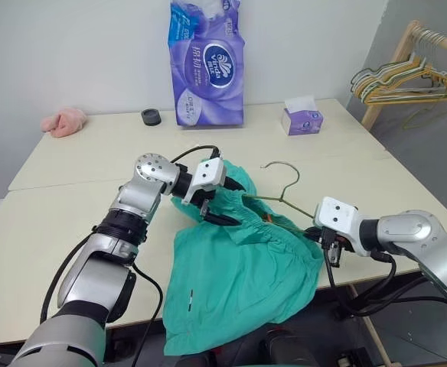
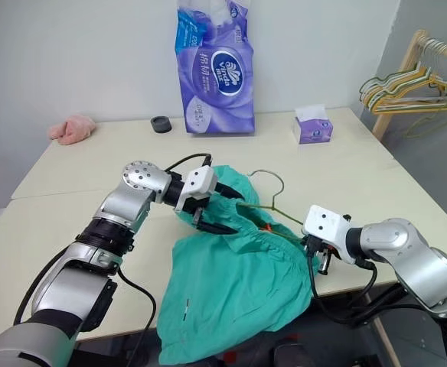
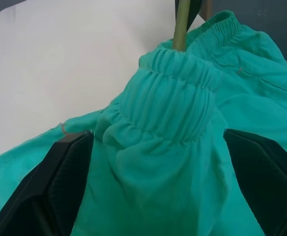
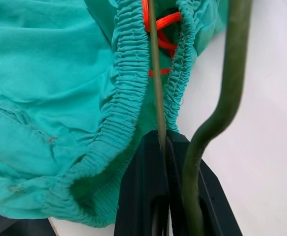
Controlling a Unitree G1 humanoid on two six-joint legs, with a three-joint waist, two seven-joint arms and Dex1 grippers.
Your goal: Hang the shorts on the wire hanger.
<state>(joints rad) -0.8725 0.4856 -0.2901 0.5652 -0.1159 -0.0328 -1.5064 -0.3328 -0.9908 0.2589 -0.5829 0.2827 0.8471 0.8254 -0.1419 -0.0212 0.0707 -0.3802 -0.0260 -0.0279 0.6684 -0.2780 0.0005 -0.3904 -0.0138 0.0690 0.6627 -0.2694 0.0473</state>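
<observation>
The teal-green soft fabric shorts with a gathered elastic waistband (image 1: 239, 267) lie on the pale tabletop (image 1: 78, 222), their lower half draped over its near edge, with the thin olive-green wire hanger (image 1: 283, 187) partly threaded into the waistband and its curved hook showing beyond the cloth. The right gripper (image 4: 165, 147) has its jaws clamped together on one thin wire of the hanger just where it enters the waistband, beside the orange drawstring (image 4: 165, 22). The left gripper (image 1: 212, 210) has its jaws spread wide either side of a bunched fold of waistband, not gripping it. The step in hand looks like working the waistband further along the wire: the left jaws should close on the elastic itself, not loose cloth, and pull along the wire while the right holds the frame steady, minding that the drawstring does not snag.
</observation>
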